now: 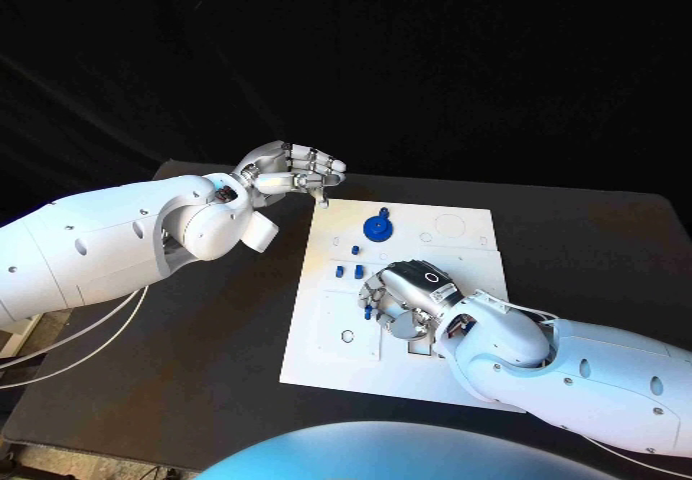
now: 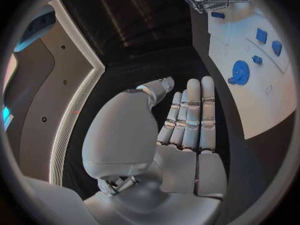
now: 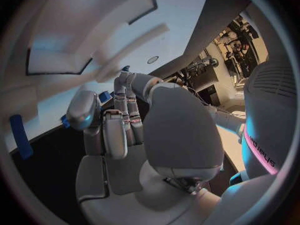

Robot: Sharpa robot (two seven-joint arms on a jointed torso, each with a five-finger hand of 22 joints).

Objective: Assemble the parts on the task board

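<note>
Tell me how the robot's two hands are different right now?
The left hand hovers off the task board, by its far corner; the right hand is down over the board's middle. The left hand holds nothing, fingers straight and together; the right hand's fingers hold a small blue part. Both are silver, on white arms.
</note>
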